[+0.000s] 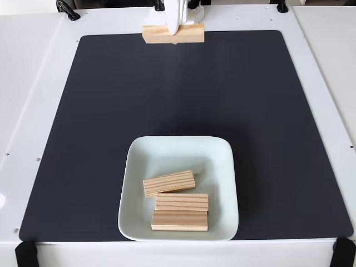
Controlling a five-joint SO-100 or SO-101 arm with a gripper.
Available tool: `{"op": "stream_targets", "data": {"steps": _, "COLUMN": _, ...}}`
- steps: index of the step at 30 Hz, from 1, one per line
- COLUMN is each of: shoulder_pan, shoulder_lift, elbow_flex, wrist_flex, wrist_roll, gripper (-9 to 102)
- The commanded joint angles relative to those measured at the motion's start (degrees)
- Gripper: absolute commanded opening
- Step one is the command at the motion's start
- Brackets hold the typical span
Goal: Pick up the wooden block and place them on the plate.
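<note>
Four blocks: one gripped, three on plate

One wooden block (pixel 173 34) sits clamped in the white gripper (pixel 174 30) at top of fixed view, fingers closed on its middle w/ block ends sticking out to either side, long axis horizontal, over the far edge of the black mat (pixel 178 94). Well below the fingers in the picture, twd the near edge, the plate (pixel 178 151) rests on the mat. Three more blocks lie flat inside it: a tilted one (pixel 169 183), a middle one (pixel 182 201) just below, a third (pixel 179 220) nearest the rim. White table (pixel 28 83) surrounds the mat.
</note>
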Motion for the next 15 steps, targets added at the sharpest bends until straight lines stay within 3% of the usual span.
{"op": "stream_targets", "data": {"steps": 1, "shoulder_pan": 0.1, "shoulder_lift": -13.2, "elbow_flex": -13.4, "wrist_flex": -1.3, "wrist_roll": -0.4, "gripper": 0}}
{"op": "stream_targets", "data": {"steps": 15, "shoulder_pan": 0.1, "shoulder_lift": -56.1, "elbow_flex": -54.9, "wrist_flex": -0.6, "wrist_roll": -0.5, "gripper": 0}}
